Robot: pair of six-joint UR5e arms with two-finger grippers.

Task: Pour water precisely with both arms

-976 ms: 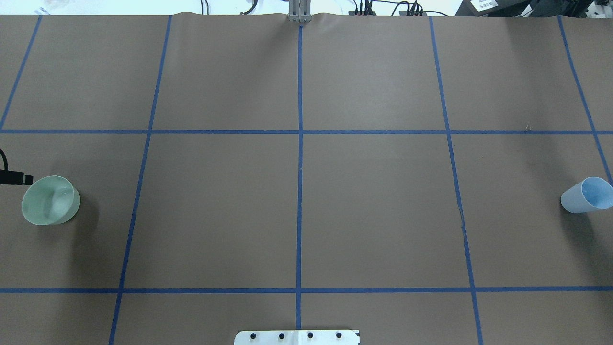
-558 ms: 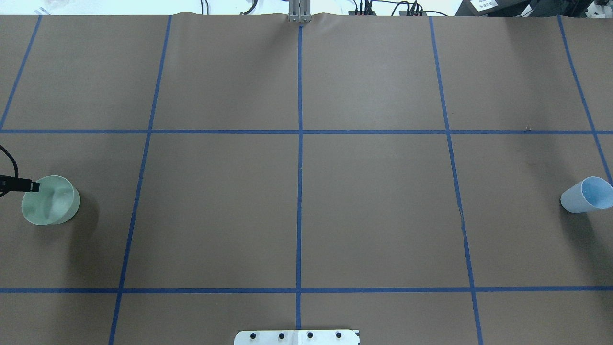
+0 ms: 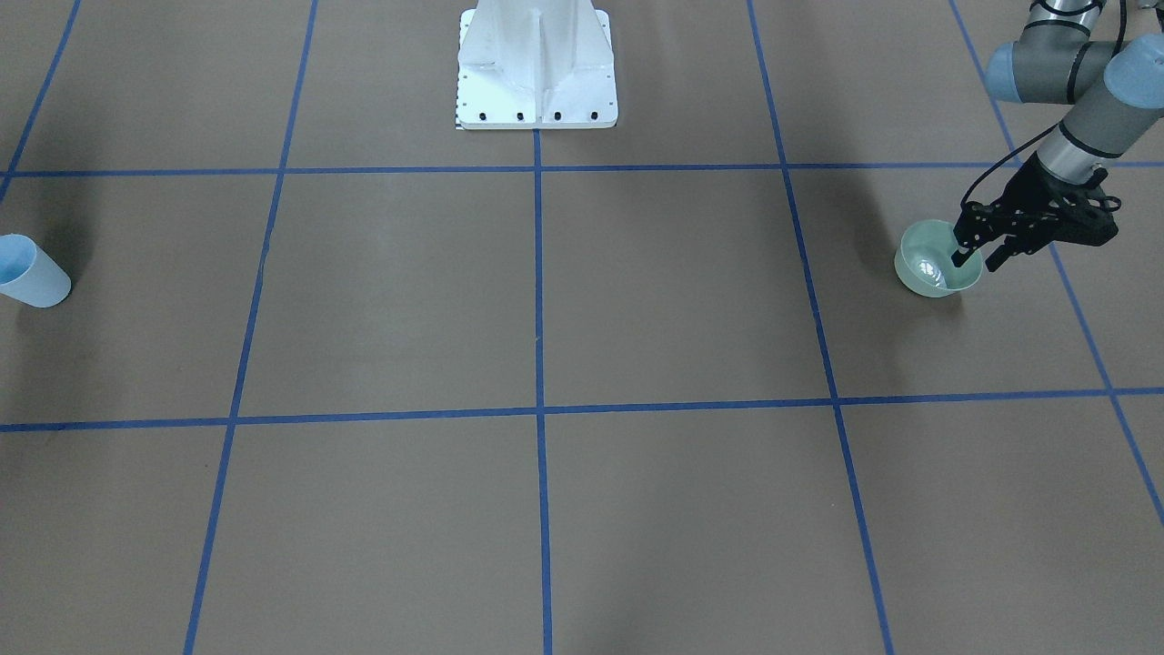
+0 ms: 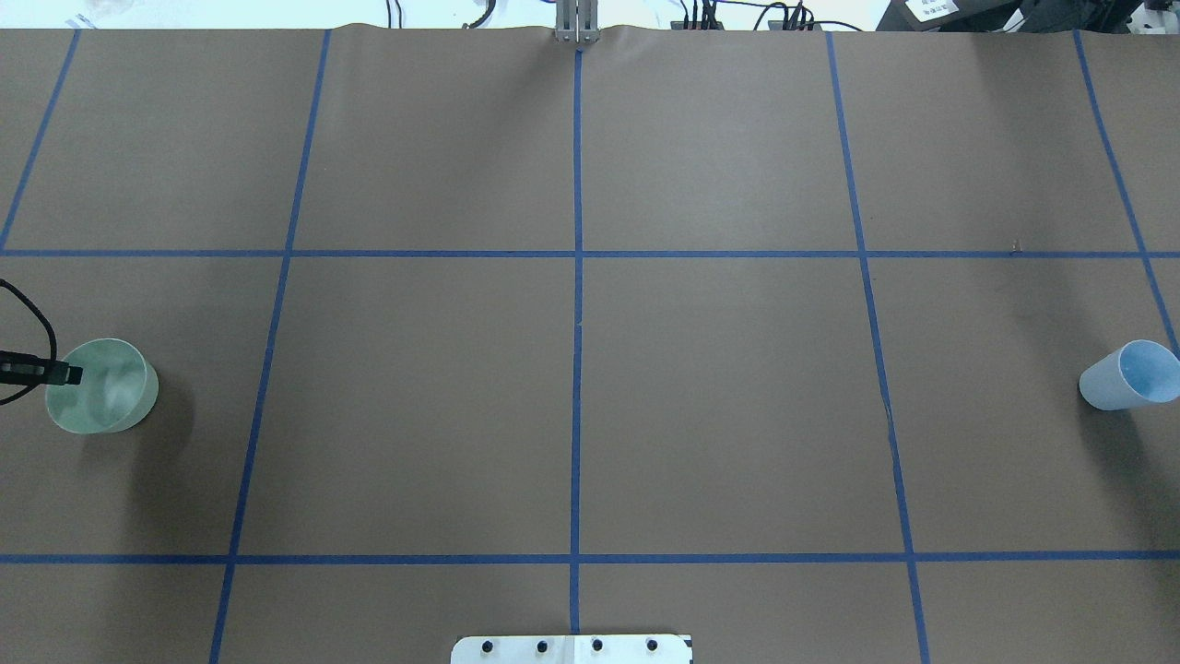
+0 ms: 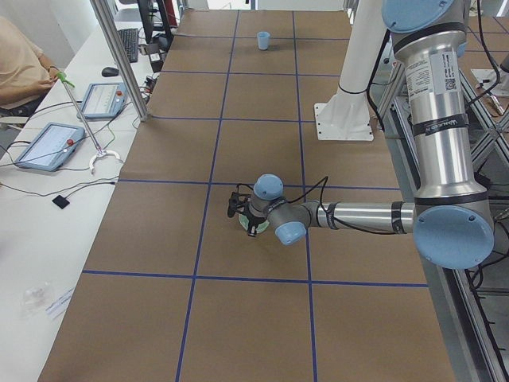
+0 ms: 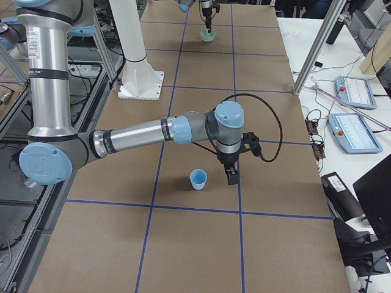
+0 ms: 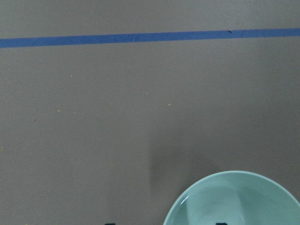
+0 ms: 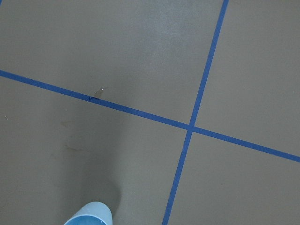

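Note:
A pale green bowl (image 3: 937, 273) stands at the table's left end, seen in the overhead view (image 4: 115, 406) and at the bottom of the left wrist view (image 7: 234, 199). Faint shiny glints of water (image 3: 928, 268) show inside it. My left gripper (image 3: 975, 261) is open, one finger inside the bowl and one outside, astride its rim. A light blue cup (image 4: 1129, 376) stands upright at the right end, also in the front view (image 3: 32, 277). My right gripper (image 6: 232, 177) hangs beside the cup (image 6: 198, 179), apart from it; I cannot tell whether it is open or shut.
The white bolted pedestal (image 3: 536, 68) stands at the robot's side of the table. Blue tape lines (image 4: 577, 369) divide the brown table cover into squares. Tablets and cables (image 6: 348, 131) lie on the white bench past the far table edge.
The left gripper's finger has moved right and down, from beside the green bowl's rim to over and into it. The bowl has shifted slightly right. The blue cup has not moved.

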